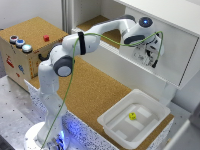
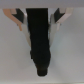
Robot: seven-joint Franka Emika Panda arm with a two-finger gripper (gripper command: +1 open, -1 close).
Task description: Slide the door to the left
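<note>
Gripper (image 1: 148,56) meets the door (image 1: 150,37) near its handle (image 2: 40,40), jaws' closure unclear; a weak hold could slip off mid-slide.

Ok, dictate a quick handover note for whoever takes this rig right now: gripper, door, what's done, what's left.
Gripper: up against the door; the exterior view doesn't show whether it is open or shut. The wrist view shows a dark handle running between the fingers, with white door behind it; whether they pinch it is unclear.
Door: covers the cabinet half on the exterior view's right; the other half stands open.
Done: arm reached the door at the handle.
Left: confirm grip, slide the door left.
Tray with a small yellow item sits below, untouched.
</note>
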